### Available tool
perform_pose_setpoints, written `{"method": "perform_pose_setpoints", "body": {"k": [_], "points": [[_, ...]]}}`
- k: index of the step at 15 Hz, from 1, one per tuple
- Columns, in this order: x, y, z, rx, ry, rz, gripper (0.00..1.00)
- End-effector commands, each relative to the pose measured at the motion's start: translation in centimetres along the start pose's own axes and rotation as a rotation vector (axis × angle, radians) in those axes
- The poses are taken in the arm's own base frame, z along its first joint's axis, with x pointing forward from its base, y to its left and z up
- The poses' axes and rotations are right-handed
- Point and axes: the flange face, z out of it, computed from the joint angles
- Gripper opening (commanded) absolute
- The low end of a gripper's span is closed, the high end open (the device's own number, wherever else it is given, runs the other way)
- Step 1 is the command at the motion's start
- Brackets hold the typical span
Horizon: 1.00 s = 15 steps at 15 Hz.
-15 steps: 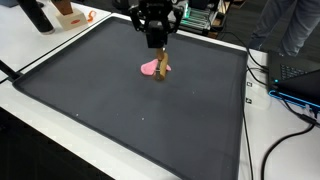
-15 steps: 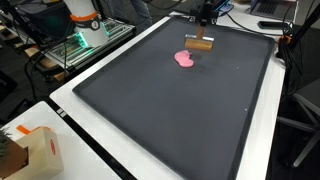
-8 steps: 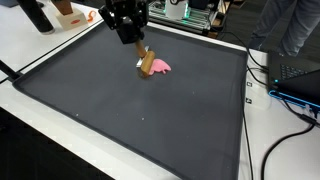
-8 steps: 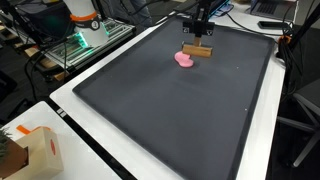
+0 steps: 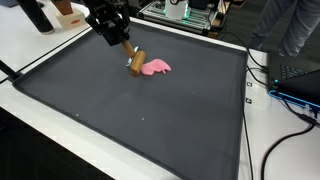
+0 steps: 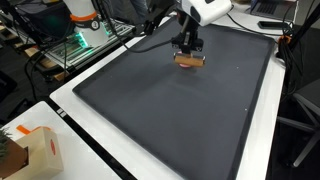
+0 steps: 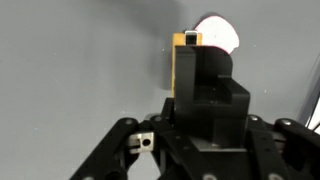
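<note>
My gripper point(image 5: 128, 55) is shut on a brown wooden roller point(image 5: 136, 62) and holds it just above the black mat point(image 5: 150, 120), near its far side. In an exterior view the roller point(image 6: 187, 60) hangs under the gripper point(image 6: 187, 52). A flat pink object point(image 5: 156, 68) lies on the mat right beside the roller. In the wrist view the roller point(image 7: 184, 65) sticks out past the fingers point(image 7: 195, 70), with the pink object point(image 7: 218, 36) beyond its end.
A cardboard box point(image 6: 30, 152) sits on the white table point(image 6: 80, 150) near the mat's corner. Electronics and cables point(image 5: 290, 85) lie beside the mat. A green-lit rack point(image 6: 75, 45) stands past the mat's edge.
The gripper has carried the wooden roller sideways across the far part of the mat, from over the pink object to beside it. The pink object has stayed in place.
</note>
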Motion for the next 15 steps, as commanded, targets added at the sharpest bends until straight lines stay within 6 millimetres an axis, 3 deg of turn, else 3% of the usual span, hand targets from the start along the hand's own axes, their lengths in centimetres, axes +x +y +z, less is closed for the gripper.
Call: {"method": "perform_pose_setpoints", "body": {"k": [1,8,15], "points": [[-0.6,2.6,0.3,0.099,-0.003,-0.025,0.24],[-2.4,5.8,0.7,0.18,0.0,-0.063,0.24],[-4.1,7.3,0.6,0.231,0.002,-0.103,0.24]]}}
